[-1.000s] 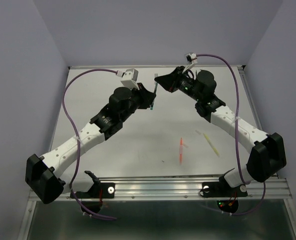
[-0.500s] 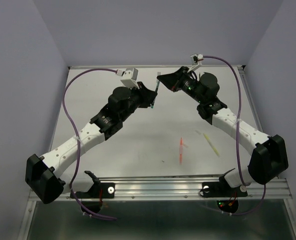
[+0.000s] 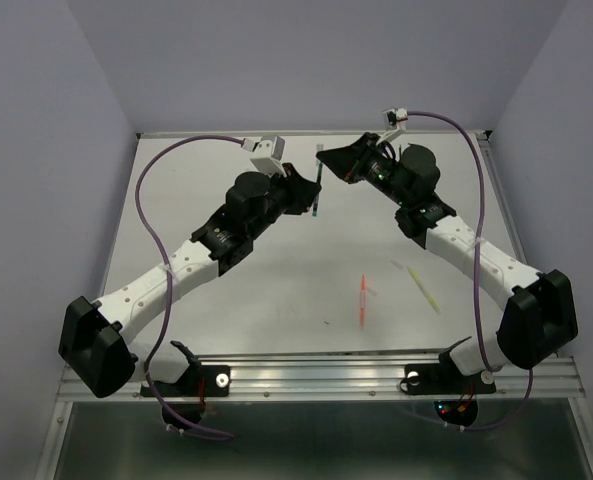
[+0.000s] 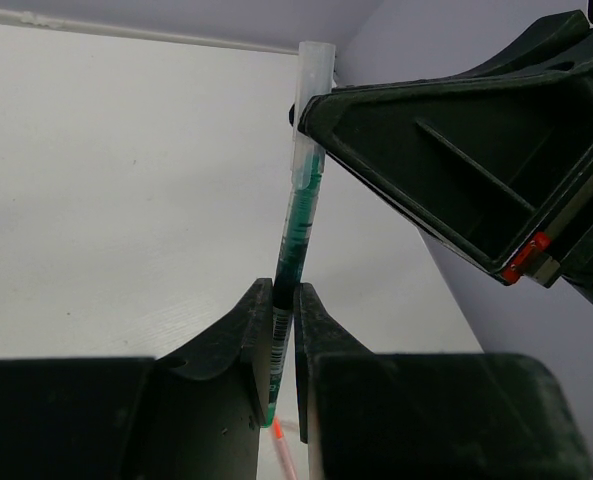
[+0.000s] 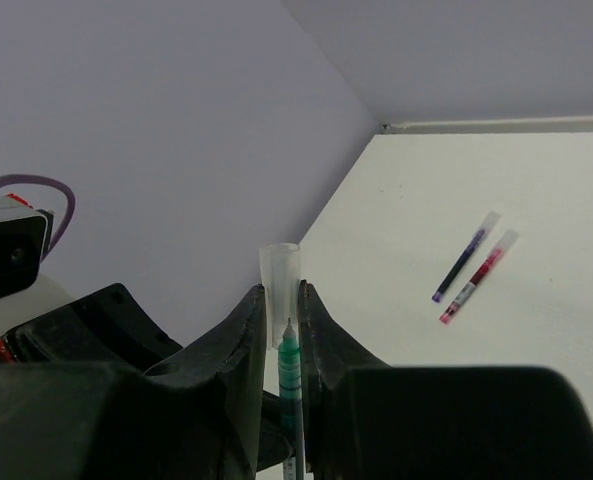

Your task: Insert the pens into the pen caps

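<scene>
Grip on the green pen (image 4: 294, 235) is tight: my left hand (image 4: 281, 295) is clenched on its lower barrel, both fingers pressed flat against it, and the rest of the pen rises steeply out of them. My right hand (image 5: 280, 295) meets it from the other side, clamped around a pale, almost see-through cap (image 5: 279, 262) whose upper end pokes out above my fingertips. The pen's tip is inside the cap's mouth, but only the tip. Most of the cap shows clear and hollow beyond it. Pen and cap line up closely, and the two hands nearly touch. I hold the pair in the air, off the tabletop (image 3: 276, 290), over its far half.

Lower down in my right wrist view, a blue pen (image 5: 461, 260) and a red pen (image 5: 476, 280) lie side by side on the tabletop well short of its far edge. They are almost parallel and just beside each other, and each seems to have a pale cap on its upper end. From above, an orange pen (image 3: 362, 300) lies toward the near side, well apart from my hands. A yellow pen (image 3: 425, 290) lies at a slant just to its right, not touching it.
</scene>
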`<state>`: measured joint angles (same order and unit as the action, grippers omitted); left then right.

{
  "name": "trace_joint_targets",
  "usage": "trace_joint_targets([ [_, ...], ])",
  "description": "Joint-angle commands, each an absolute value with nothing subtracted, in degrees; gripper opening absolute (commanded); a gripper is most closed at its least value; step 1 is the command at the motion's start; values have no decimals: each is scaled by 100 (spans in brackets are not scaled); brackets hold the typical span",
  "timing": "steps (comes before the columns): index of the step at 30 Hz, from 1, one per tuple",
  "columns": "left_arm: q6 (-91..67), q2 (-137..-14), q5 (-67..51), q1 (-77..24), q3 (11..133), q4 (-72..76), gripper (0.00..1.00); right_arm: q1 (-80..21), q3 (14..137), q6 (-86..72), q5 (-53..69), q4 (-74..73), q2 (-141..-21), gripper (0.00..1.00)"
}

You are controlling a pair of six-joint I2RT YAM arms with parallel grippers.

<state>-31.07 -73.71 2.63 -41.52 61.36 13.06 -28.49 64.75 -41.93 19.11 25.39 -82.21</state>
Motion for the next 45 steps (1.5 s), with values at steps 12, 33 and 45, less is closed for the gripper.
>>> trace_joint_targets([
  [12,-3041,-7154,879,-3955,6363,2294,0,-2971,6741,-3472,2198,1749,-8147,31],
  [33,-2189,-7392,79,-3955,6355,1820,0,-2971,7391,-2488,1740,985,-7796,64],
  [45,-1987,-7436,-360,-3955,6328,1784,0,-2918,8173,-2163,1460,607,-8182,68],
])
